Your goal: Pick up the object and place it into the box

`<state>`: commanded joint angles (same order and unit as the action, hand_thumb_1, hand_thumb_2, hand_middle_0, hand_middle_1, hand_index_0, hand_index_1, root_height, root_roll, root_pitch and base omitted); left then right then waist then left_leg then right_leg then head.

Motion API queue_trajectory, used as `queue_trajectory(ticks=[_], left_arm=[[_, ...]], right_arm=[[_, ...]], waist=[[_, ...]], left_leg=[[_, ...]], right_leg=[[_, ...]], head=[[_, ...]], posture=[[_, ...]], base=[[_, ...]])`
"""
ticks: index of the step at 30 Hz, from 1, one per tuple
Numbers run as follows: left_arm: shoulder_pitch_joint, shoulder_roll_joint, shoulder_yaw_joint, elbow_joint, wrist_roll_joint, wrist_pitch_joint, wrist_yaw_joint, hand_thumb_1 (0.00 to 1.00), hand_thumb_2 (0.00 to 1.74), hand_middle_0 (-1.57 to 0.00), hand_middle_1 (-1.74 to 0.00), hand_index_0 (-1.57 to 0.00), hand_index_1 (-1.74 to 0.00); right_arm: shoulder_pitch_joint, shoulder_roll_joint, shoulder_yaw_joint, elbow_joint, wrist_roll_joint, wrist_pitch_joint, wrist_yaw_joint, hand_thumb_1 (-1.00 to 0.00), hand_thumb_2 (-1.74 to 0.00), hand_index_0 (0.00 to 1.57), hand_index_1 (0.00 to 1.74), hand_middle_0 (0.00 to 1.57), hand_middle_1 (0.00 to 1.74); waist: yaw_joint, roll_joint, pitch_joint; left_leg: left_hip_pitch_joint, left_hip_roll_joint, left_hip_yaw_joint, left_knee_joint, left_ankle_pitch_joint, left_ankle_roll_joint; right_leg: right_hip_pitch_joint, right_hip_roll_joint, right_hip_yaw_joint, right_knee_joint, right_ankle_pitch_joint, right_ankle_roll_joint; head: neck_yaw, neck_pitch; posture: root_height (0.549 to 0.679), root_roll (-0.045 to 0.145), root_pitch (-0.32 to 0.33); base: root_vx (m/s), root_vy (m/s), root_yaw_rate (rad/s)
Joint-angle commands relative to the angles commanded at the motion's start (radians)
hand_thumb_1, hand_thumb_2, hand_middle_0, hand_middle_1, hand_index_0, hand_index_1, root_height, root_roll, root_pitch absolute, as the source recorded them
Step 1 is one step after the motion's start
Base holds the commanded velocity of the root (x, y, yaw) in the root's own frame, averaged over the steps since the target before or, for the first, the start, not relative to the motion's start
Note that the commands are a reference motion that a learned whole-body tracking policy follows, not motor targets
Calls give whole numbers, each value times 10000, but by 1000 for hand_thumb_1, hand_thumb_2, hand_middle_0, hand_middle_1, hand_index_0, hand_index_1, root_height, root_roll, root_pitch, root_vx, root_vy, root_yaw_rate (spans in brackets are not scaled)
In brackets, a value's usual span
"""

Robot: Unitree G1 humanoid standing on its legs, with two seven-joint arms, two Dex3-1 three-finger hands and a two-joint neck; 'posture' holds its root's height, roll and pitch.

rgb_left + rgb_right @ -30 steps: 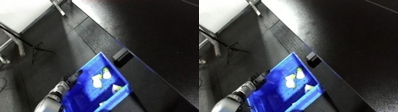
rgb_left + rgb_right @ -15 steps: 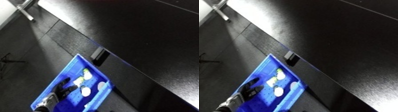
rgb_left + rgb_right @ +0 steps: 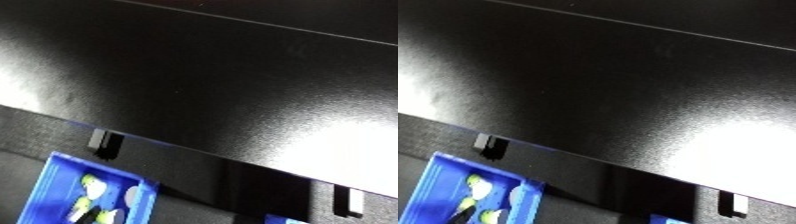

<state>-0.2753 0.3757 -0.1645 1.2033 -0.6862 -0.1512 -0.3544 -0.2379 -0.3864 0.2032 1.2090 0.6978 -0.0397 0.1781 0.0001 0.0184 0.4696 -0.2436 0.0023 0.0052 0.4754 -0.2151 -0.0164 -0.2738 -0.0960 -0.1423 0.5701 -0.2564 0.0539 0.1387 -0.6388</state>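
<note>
- Black table top fills most of both views — smooth, glossy sheet, broad glare patch at the right, a thin seam line running across the upper part.
- Its front edge runs diagonally from left down to right; a darker matte band lies along it on the near side.
- Blue bin sits at the lower left, below the table edge, cut off by the view's bottom. Rectangular, thin upright walls, looks like plastic. Nearest corner is just beside a small dark block.
- Bin contents: a few small pale objects, whitish with yellow-green tint, lying close together on the bin floor. Blurred — probably rounded pieces, exact shape and count unclear. So the task's thing, as far as shown, is inside the bin.
- Small dark block fixed on the table edge, boxy, above the bin's corner.
- Second bracket-like fitting on the edge at the lower right, dark with a pale face.
- Sliver of another blue thing at the bottom edge, too little visible to identify.
- Hands: only a black fingertip of one shows, in the bin at the bottom edge of both views, so their state can't be told.
</note>
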Motion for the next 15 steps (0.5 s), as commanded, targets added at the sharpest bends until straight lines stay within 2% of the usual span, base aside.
queue_trajectory(ticks=[3, 6, 10, 11, 12, 15], left_arm=[[259, -199, -69, 40, 163, 117, 191, 0, 0, 0, 0, 0, 0], [482, -336, -51, 153, 394, 301, 415, 0, 0, 0, 0, 0, 0], [814, -456, 34, 376, 803, 505, 548, 0, 0, 0, 0, 0, 0], [814, -456, 34, 376, 803, 505, 548, 0, 0, 0, 0, 0, 0], [989, -497, 131, 489, 921, 595, 576, 0, 0, 0, 0, 0, 0], [1195, -551, 261, 647, 1147, 712, 619, 0, 0, 0, 0, 0, 0]], right_arm=[[117, 64, -76, 70, -257, 30, 78, 0, 0, 0, 0, 0, 0], [198, 144, -149, 228, -478, 39, 175, 0, 0, 0, 0, 0, 0], [354, 279, -229, 406, -709, 41, 266, 0, 0, 0, 0, 0, 0], [354, 279, -229, 406, -709, 41, 266, 0, 0, 0, 0, 0, 0], [463, 345, -254, 474, -842, 42, 313, 0, 0, 0, 0, 0, 0], [598, 433, -280, 582, -1007, 52, 378, 0, 0, 0, 0, 0, 0]], waist=[[-57, 40, -170], [-81, 73, -366], [-77, 88, -730], [-77, 88, -730], [-71, 89, -942], [-52, 79, -1275]], left_leg=[[327, 20, 44, -422, 138, -42], [672, 40, 61, -904, 292, -94], [1183, 57, 58, -1626, 501, -207], [1183, 57, 58, -1626, 501, -207], [1510, 80, 61, -2123, 664, -273], [1967, 122, 74, -2856, 889, -364]], right_leg=[[277, 68, 24, -482, 175, 67], [581, 89, 4, -969, 317, 133], [1092, 85, -51, -1695, 474, 231], [1092, 85, -51, -1695, 474, 231], [1440, 90, -88, -2189, 593, 275], [1945, 93, -140, -2919, 774, 339]], head=[[281, -343], [509, -779], [575, -1419], [575, -1419], [514, -1758], [464, -2382]], posture=[[659, 16, -26], [662, 15, -26], [666, 15, -25], [666, 15, -25], [669, 15, -24], [672, 15, -21]], base=[[73, 3, -122], [86, -3, -85], [114, -13, -52], [124, -15, -47], [120, -11, -48], [114, -11, -41]])
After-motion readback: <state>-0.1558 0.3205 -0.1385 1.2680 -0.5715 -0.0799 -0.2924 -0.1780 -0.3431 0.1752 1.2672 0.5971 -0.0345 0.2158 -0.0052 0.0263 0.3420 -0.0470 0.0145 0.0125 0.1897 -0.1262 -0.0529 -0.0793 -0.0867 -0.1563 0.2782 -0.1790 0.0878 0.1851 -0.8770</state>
